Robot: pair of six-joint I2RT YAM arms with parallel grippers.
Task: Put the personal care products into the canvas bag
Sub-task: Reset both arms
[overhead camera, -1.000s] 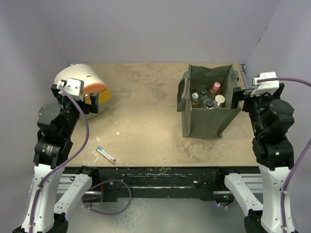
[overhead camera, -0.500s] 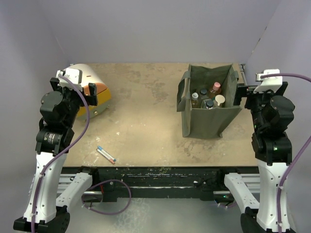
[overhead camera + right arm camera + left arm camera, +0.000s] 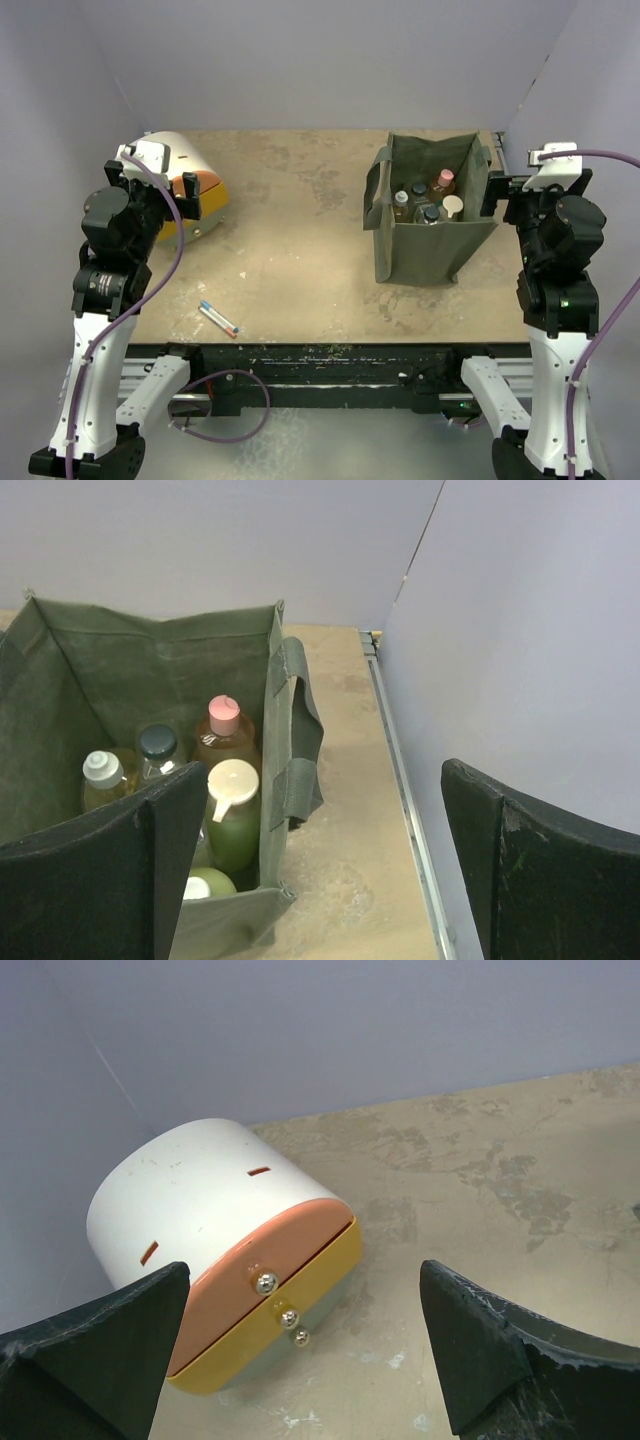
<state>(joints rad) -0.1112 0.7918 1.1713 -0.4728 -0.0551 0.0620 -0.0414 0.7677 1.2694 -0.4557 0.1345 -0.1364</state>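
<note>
The olive canvas bag (image 3: 428, 252) stands open at the right of the table, strap handles hanging at its sides. Inside it stand personal care products (image 3: 426, 200): an amber bottle with a pink cap (image 3: 222, 738), a green one with a cream cap (image 3: 233, 820), a clear one with a black cap (image 3: 157, 752) and a light-capped one (image 3: 102, 778). My right gripper (image 3: 536, 192) (image 3: 325, 780) hovers open and empty just right of the bag. My left gripper (image 3: 158, 192) (image 3: 303, 1290) is open and empty at the far left, facing the domed box.
A white and orange domed box (image 3: 185, 180) (image 3: 215, 1225) sits at the back left. A thin pen-like stick with red and blue marks (image 3: 218, 318) lies near the front edge. Walls close in on three sides; a metal rail (image 3: 395, 750) runs along the right edge.
Both wrists shifted level a little early in the second, then held still. Both grippers stayed open; the bag and bottles did not move.
</note>
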